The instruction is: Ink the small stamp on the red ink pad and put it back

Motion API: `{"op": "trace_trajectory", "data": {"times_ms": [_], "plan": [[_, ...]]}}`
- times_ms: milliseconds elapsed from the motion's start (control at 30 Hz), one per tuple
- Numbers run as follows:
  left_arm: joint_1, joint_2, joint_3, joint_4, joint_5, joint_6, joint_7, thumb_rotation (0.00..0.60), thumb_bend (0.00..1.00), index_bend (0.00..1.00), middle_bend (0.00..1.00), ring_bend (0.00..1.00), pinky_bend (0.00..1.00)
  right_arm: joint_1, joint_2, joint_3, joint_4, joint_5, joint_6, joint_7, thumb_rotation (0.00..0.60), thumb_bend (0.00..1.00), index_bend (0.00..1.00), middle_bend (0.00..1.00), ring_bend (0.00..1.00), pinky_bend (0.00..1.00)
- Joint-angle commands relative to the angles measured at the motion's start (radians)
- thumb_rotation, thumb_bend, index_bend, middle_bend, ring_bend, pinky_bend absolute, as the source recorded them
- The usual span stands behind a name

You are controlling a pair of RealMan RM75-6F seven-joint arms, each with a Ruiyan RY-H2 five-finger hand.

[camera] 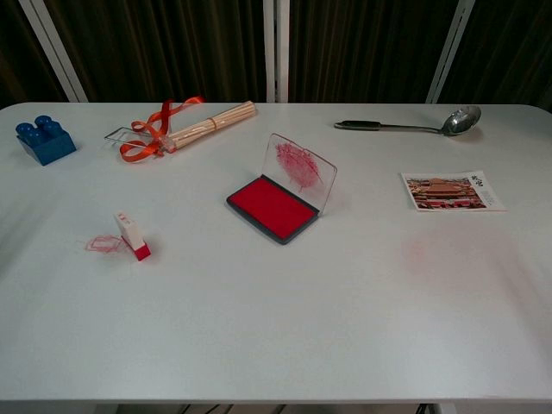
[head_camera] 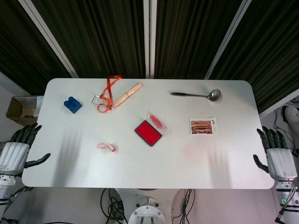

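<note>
The small stamp (head_camera: 111, 147) (camera: 132, 235) lies on its side on the white table (head_camera: 205, 158), left of centre, with a pale red ink scribble beside it. The red ink pad (head_camera: 148, 132) (camera: 271, 207) sits open mid-table, its clear lid (camera: 302, 171) standing up behind it with red smears. My left hand (head_camera: 17, 149) hangs off the table's left edge, fingers spread, holding nothing. Off the right edge, my right hand (head_camera: 276, 154) is likewise spread and holds nothing. Neither hand shows in the chest view.
A blue brick (head_camera: 72, 104) (camera: 45, 141) sits far left. Wooden sticks tied with orange ribbon (head_camera: 122, 96) (camera: 198, 125) lie at the back. A metal ladle (head_camera: 198, 95) (camera: 414, 126) and a postcard (head_camera: 202, 125) (camera: 451, 191) lie to the right. A cardboard box (head_camera: 18, 110) stands beyond the left edge.
</note>
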Motion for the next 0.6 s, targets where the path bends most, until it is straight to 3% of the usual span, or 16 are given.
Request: {"op": "trace_trajectory", "data": {"times_ms": [33, 333, 367, 400, 433, 467, 500, 533, 567, 600], "plan": [[0.001, 0.001, 0.000, 0.000, 0.000, 0.000, -0.003, 0.000, 0.10, 0.07, 0.05, 0.08, 0.18, 0.000, 0.000, 0.000, -0.001, -0.001, 0.000, -0.001, 0.600, 0.23, 0.00, 0.00, 0.00, 0.00], [-0.005, -0.003, -0.001, 0.000, 0.037, 0.025, -0.013, 0.002, 0.10, 0.07, 0.05, 0.08, 0.18, -0.005, 0.006, -0.002, -0.004, -0.008, 0.012, 0.005, 0.600, 0.23, 0.00, 0.00, 0.00, 0.00], [-0.010, -0.004, -0.002, 0.002, 0.054, 0.033, -0.011, 0.028, 0.10, 0.07, 0.05, 0.08, 0.18, -0.006, 0.007, -0.001, -0.005, -0.007, 0.014, 0.006, 0.600, 0.23, 0.00, 0.00, 0.00, 0.00], [-0.015, -0.004, -0.003, 0.004, 0.069, 0.041, -0.007, 0.123, 0.11, 0.07, 0.05, 0.09, 0.22, -0.006, 0.008, -0.001, -0.005, -0.007, 0.014, 0.007, 0.600, 0.23, 0.00, 0.00, 0.00, 0.00], [-0.023, -0.007, -0.010, 0.006, 0.092, 0.061, 0.002, 0.262, 0.12, 0.07, 0.06, 0.13, 0.31, -0.005, 0.010, 0.001, -0.005, -0.005, 0.014, 0.008, 0.600, 0.23, 0.00, 0.00, 0.00, 0.00], [-0.031, -0.014, -0.019, 0.015, 0.116, 0.085, 0.011, 0.406, 0.13, 0.09, 0.11, 0.25, 0.48, -0.004, 0.010, 0.002, -0.005, -0.004, 0.012, 0.008, 0.600, 0.23, 0.00, 0.00, 0.00, 0.00], [-0.041, -0.021, -0.023, 0.021, 0.139, 0.097, 0.016, 0.542, 0.15, 0.13, 0.22, 0.47, 0.72, -0.003, 0.010, 0.003, -0.005, -0.003, 0.010, 0.008, 0.600, 0.23, 0.00, 0.00, 0.00, 0.00], [-0.054, -0.023, -0.019, 0.020, 0.161, 0.091, 0.016, 0.596, 0.16, 0.16, 0.32, 0.66, 0.88, -0.001, 0.010, 0.003, -0.005, -0.002, 0.007, 0.008, 0.600, 0.23, 0.00, 0.00, 0.00, 0.00], [-0.077, -0.020, -0.013, 0.013, 0.188, 0.071, 0.012, 0.600, 0.17, 0.19, 0.42, 0.82, 0.99, 0.002, 0.010, 0.003, -0.005, -0.001, 0.001, 0.006, 0.600, 0.23, 0.00, 0.00, 0.00, 0.00], [-0.093, -0.018, -0.010, 0.009, 0.204, 0.056, 0.013, 0.600, 0.17, 0.21, 0.44, 0.88, 1.00, 0.004, 0.010, 0.002, -0.005, 0.000, -0.004, 0.005, 0.600, 0.23, 0.00, 0.00, 0.00, 0.00]]}}
